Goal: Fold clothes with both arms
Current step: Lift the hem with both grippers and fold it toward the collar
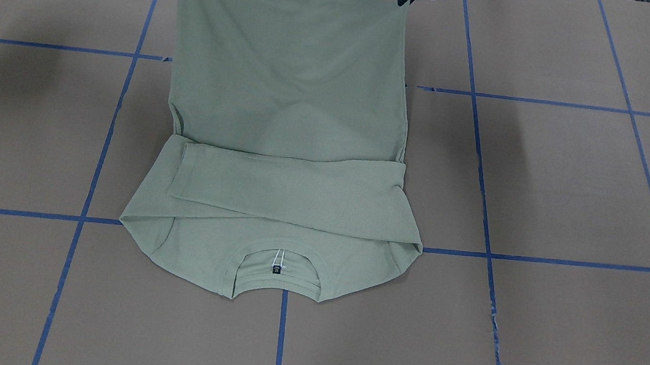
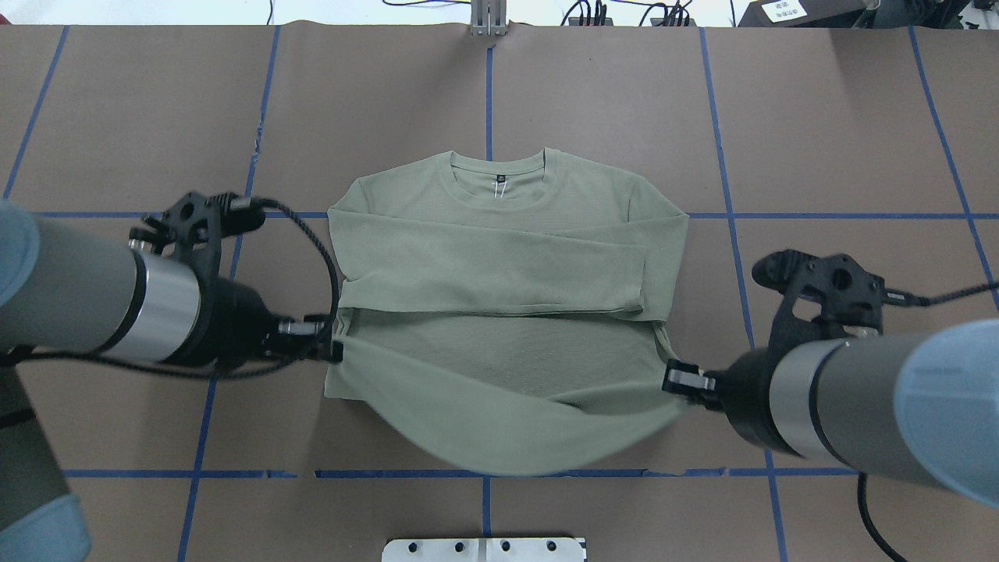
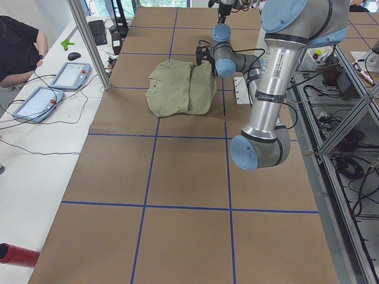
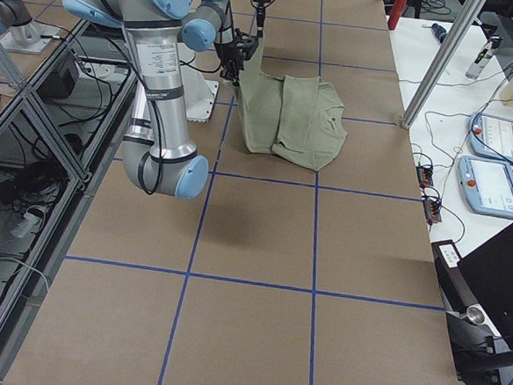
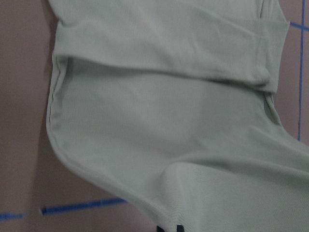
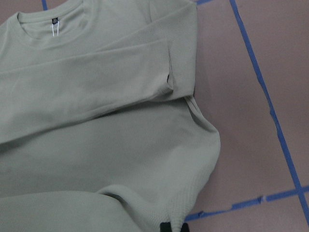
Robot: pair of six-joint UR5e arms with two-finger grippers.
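1. The shirt (image 2: 499, 312) lies near the middle of the table (image 2: 819, 117). In the overhead view its collar (image 2: 497, 168) points to 12 o'clock, away from the robot, and the small dark neck tag (image 2: 497, 182) shows inside it.
2. Both long sleeves (image 2: 499, 269) are folded across the chest, one over the other, making a band from 9 o'clock to 3 o'clock.
3. The left gripper (image 2: 334, 343) sits at 8 o'clock of the shirt, its jaws clamped on the hem corner of that side. Its wrist view shows cloth pinched between the dark fingertips (image 5: 161, 228).
4. The right gripper (image 2: 677, 380) sits at 4 o'clock, pinched tight on the other hem corner, with cloth running in between its fingertips (image 6: 164, 227).
5. The lower body of the shirt is raised off the table between the two grippers. From overhead the hem sags in a curve toward 6 o'clock; from the front it hangs as a smooth sheet.
6. The shoulders, collar and sleeves rest flat on the brown surface, which is crossed by blue tape lines (image 2: 489, 94).
7. A white base plate (image 2: 484, 549) shows at the 6 o'clock edge of the overhead view.
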